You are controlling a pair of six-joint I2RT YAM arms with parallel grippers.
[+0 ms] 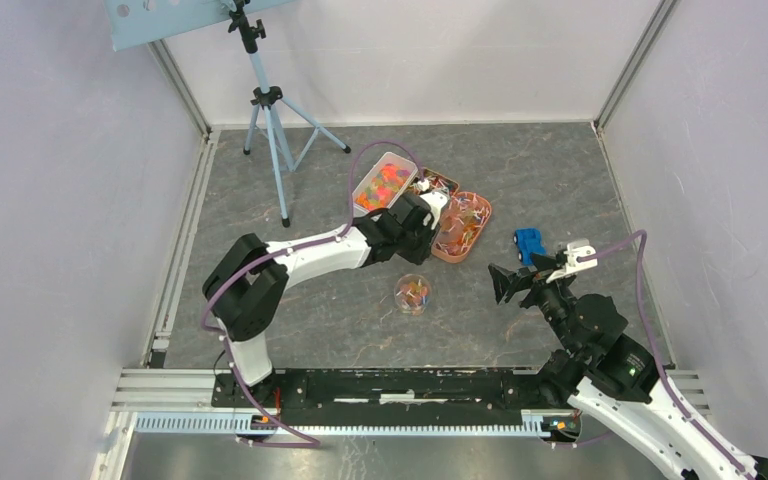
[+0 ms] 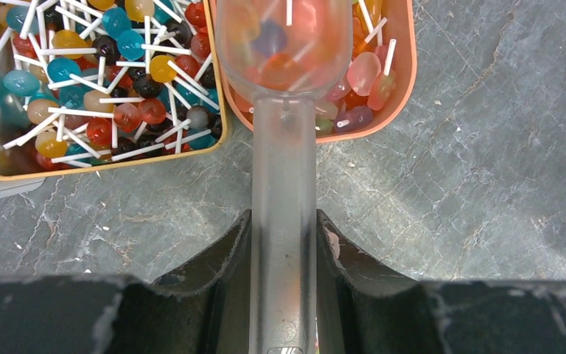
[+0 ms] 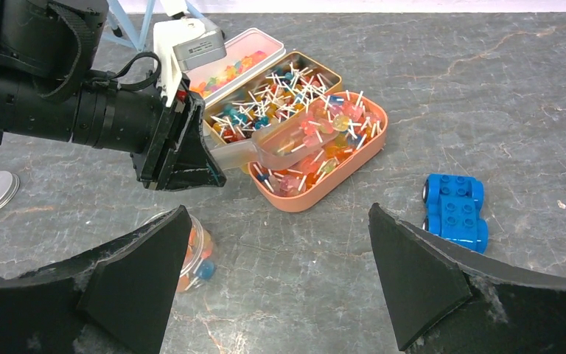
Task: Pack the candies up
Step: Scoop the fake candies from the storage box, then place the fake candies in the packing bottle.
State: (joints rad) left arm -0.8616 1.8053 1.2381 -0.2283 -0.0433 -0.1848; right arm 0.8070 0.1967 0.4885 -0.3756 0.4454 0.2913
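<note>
Candies [image 3: 324, 147] on sticks fill the salmon tray [image 3: 329, 193] directly ahead of the left gripper [image 2: 283, 228]; more lie in the tan tray [image 2: 221, 110] ahead and to its left.

The left gripper is closed narrow on the handle of a translucent scoop [image 2: 283, 184]. The scoop's long axis runs straight out from the fingers. Its bowl sits at the near end of the salmon tray with several candies in it.

The small jar [image 1: 412, 293], already holding some candies, stands on the bench behind the left gripper and to its right, well apart from the bowl. Judgement: the coming move requires drawing the loaded scoop back along its own axis, then swinging it right, over the jar mouth.

The right gripper [image 3: 278, 209] hangs wide and holds nothing, with the jar well off to its left and below it.
</note>
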